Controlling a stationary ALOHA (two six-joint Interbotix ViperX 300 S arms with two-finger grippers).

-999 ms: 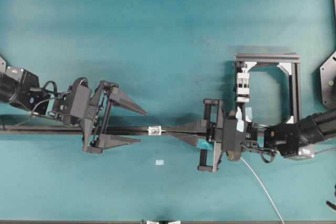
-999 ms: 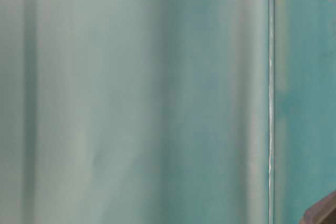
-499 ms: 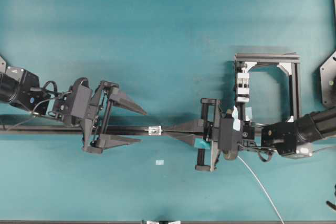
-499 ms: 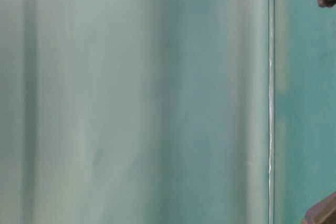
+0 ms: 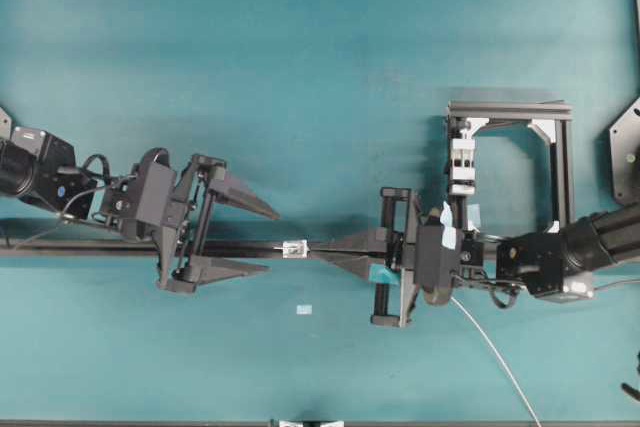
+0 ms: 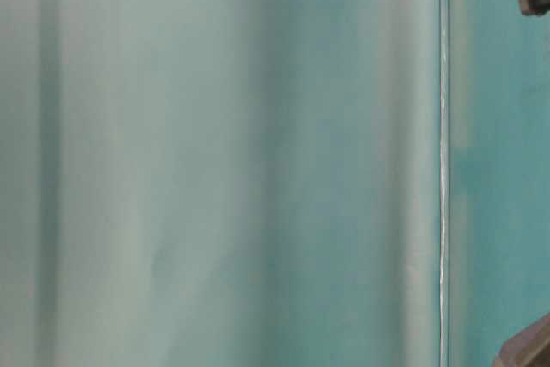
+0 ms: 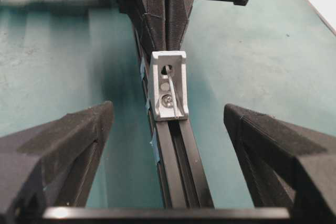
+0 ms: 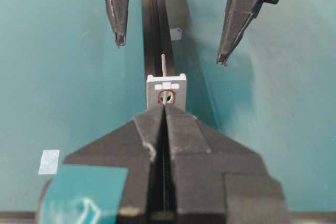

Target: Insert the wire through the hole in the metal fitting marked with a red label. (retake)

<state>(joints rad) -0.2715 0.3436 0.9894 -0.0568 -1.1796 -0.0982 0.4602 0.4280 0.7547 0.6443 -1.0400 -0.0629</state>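
I had the right gripper (image 8: 164,109) clenched on the wire (image 8: 164,62) just behind the metal fitting (image 8: 166,91), which sat upright on the black rail (image 8: 155,19) at the middle of the table. In the right wrist view the pale tip stood out past the far side of the tab, above the red-ringed hole (image 8: 166,96), so I judged it was already threaded through. In the left wrist view a thin strand came out of the fitting's upper opening and curved down its face. I judged it would be light, springy and prone to buckling, so any grip belonged close to the tip, where it would stay straight. The left gripper (image 7: 168,129) waited spread wide, one finger on each side of the rail, grasping nothing. The slack trailed off behind the right arm across the mat.
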